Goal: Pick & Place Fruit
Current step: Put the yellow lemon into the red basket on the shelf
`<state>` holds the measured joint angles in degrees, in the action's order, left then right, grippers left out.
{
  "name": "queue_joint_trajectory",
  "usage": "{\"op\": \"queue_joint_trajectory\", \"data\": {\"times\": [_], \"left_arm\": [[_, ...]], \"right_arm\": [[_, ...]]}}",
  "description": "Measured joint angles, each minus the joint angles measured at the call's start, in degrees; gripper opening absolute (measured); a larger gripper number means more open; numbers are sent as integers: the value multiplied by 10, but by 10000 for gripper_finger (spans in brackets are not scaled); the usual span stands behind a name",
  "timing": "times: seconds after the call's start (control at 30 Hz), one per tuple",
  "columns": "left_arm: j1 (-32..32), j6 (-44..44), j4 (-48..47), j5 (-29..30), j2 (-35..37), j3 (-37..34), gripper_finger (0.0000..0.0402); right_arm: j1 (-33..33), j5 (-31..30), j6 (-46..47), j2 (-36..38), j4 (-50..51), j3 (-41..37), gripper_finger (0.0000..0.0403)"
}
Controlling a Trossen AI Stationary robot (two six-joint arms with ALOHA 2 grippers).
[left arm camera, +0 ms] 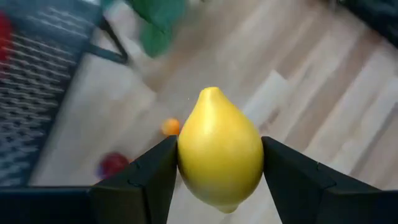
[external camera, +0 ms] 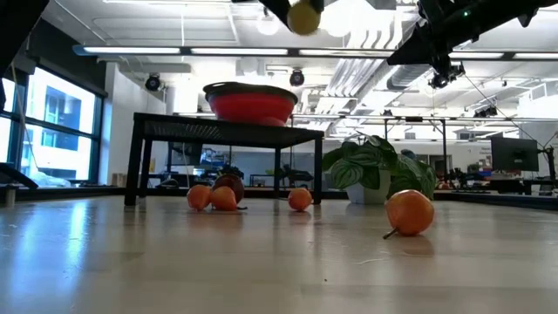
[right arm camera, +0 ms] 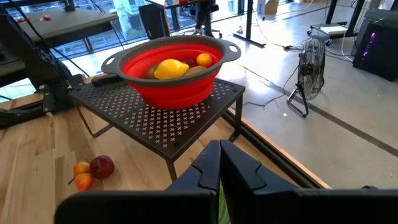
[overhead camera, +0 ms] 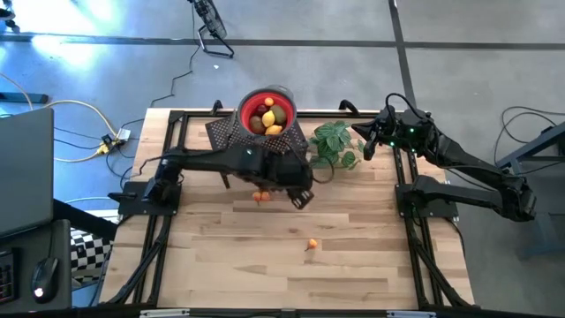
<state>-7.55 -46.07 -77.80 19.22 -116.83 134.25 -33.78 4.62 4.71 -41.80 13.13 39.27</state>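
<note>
Two grippers | left gripper (left arm camera: 219,180): jaws part-open, clamping yellow lemon (left arm camera: 219,158) above table (overhead camera: 353,265) | right gripper (right arm camera: 219,163): jaws fully closed, empty.

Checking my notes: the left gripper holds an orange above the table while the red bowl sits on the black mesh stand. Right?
Not quite: the left gripper holds a yellow lemon, not an orange, as the left wrist view shows. The red bowl does sit on the black mesh stand.

No text, label, brand, number or sign can be read in any of the four views.
</note>
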Motion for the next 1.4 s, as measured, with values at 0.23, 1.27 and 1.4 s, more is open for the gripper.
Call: {"op": "queue_joint_trajectory", "data": {"times": [0.23, 1.27, 1.4], "left_arm": [[38, -3, -4, 60, 38, -2, 207], [288, -3, -101, 91, 45, -9, 207], [298, -9, -98, 91, 44, -39, 207]], "right_arm": [[0, 0, 1, 0, 0, 0, 2], [0, -2, -5, 0, 0, 0, 2], [0, -2, -5, 0, 0, 0, 2]]}}
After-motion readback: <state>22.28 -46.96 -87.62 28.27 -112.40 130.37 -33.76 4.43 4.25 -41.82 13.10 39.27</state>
